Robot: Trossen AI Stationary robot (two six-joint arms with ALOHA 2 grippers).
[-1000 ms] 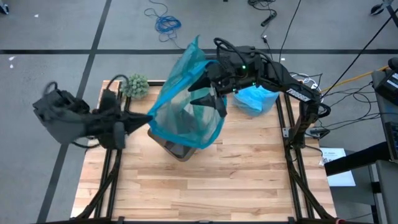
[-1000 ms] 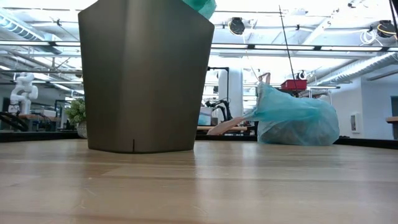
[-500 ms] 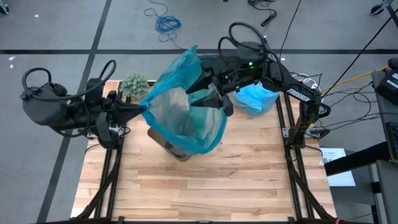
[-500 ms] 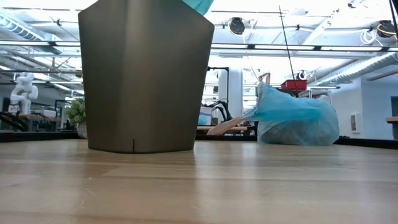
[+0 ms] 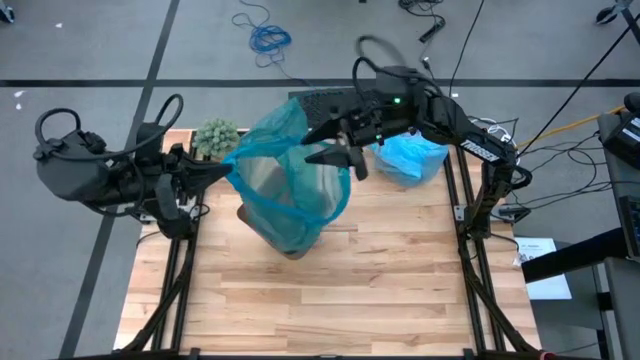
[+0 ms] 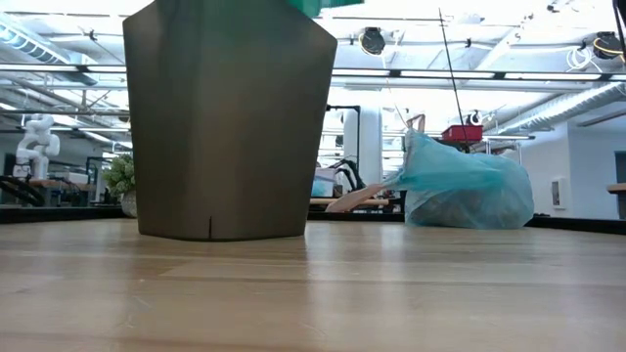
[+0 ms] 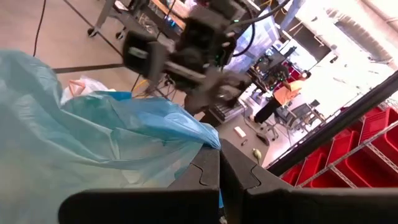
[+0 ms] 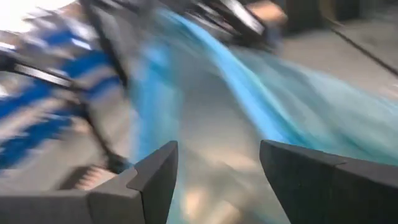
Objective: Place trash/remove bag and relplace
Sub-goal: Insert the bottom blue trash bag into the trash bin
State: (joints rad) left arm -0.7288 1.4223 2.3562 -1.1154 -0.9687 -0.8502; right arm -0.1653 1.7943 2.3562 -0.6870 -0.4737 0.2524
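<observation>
A teal plastic liner [image 5: 290, 175] hangs with its mouth spread above the grey-brown bin [image 5: 292, 243], which stands on the table and also fills the low view [image 6: 230, 117]. My left gripper [image 5: 226, 170] is shut on the liner's left rim. My right gripper [image 5: 332, 146] is open, level, at the liner's right rim. A filled, tied sky-blue bag [image 5: 410, 160] sits on the table at the far right, also seen in the low view [image 6: 465, 191]. The trash is hidden. My left gripper pinches the liner's left rim [image 7: 202, 144] between its two shut fingers, coming level from the table's left. The film spreads away from the fingers, lifted above the bin. My right gripper's spread fingers [image 5: 343, 163] lie level against the liner's right rim [image 5: 330, 178], coming from the table's right. That rim stays held up there. Inside or outside the mouth does not show; the wrist view is blurred.
A green fuzzy plant [image 5: 216, 137] stands at the table's far left corner, behind my left gripper. The near half of the wooden table [image 5: 330, 300] holds nothing. Cables lie on the floor beyond the far edge.
My left gripper has risen a little and gone toward the table's far left with the rim. My right gripper has rolled at the wrist. The liner's tall far peak has come down and its mouth has spread wider and flatter above the bin.
</observation>
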